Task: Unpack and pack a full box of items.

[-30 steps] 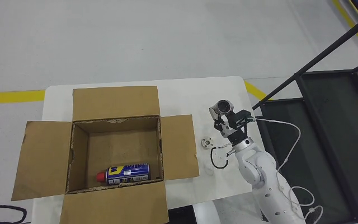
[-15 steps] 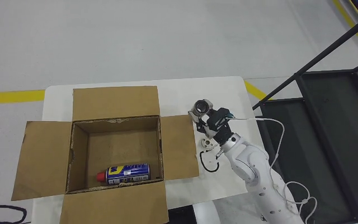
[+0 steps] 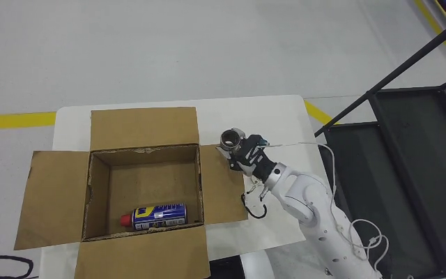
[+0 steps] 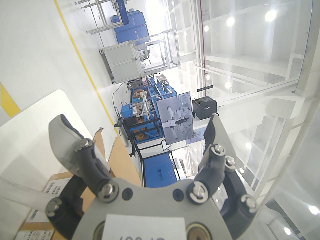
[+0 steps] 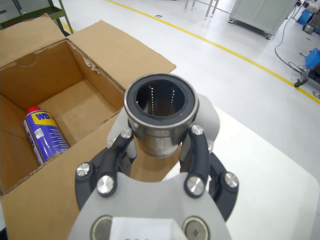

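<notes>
- The cardboard box stands open on the table, all four flaps folded outward. It covers the left and middle of the table and overhangs the left edge.
- Inside the box, a blue spray can lies on its side against the wall nearest the robot, red cap toward the left. Nothing else shows on the box floor.
- The right gripper is clamped on a metal linear bearing, a short steel sleeve with a black-lined bore. The right wrist view shows its open end facing the camera, with a finger pressed on each flank.
- The bearing hangs over the box's right flap, just outside the opening and toward the far edge of the table.
- The left gripper is spread wide with nothing between its fingers. It points out into the room, above a table corner and a box flap.
- Progress, as a judgement: with one can in the box and one part in the air, the job looks mid-way. The bearing is going in, as its move toward the box across the top views shows.
- The bearing has yet to clear the right wall and be set down beside the can.
</notes>
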You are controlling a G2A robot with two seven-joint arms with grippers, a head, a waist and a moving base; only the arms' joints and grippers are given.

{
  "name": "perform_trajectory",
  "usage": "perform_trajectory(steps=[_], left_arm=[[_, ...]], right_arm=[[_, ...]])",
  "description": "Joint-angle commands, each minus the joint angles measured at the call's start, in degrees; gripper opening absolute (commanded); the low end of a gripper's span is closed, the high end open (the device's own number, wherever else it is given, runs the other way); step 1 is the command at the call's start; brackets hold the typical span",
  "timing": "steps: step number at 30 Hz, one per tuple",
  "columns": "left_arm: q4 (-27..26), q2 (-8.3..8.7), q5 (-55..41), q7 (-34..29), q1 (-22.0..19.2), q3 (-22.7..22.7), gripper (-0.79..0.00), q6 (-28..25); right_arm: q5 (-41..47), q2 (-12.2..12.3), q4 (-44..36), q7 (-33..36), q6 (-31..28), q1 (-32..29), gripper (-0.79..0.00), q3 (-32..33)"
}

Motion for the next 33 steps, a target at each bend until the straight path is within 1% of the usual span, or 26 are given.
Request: perform_trajectory(steps=[1,8,13,16,23,28,33], left_arm=[[0.00,0.00,0.00,0.00,0.00,0.00,0.000,0.00],[0.00,0.00,0.00,0.00,0.00,0.00,0.000,0.00],[0.00,0.00,0.00,0.00,0.00,0.00,0.000,0.00],[0.00,0.00,0.00,0.00,0.00,0.00,0.000,0.00],[0.00,0.00,0.00,0.00,0.00,0.00,0.000,0.00],[0.00,0.00,0.00,0.00,0.00,0.00,0.000,0.00],[0.00,0.00,0.00,0.00,0.00,0.00,0.000,0.00]], right_arm=[[0.22,-0.05,-0.73,2.99,-0.32,1.57,-0.785,-0.92],[2.66,-0.44,-0.93,10.67,-1.37,7.02,-0.785,-5.15],[4.73,-1.18,0.40,14.12,-0.38,11.54,-0.785,-9.86],[7.48,-1.63,1.97,16.85,-0.07,13.88,-0.785,-12.21],[10.63,-2.54,3.24,23.82,0.51,18.94,-0.785,-17.39],[13.15,-3.66,4.68,30.05,1.22,23.90,-0.785,-22.65],[16.42,-5.35,6.99,34.53,3.25,29.56,-0.785,-28.25]])
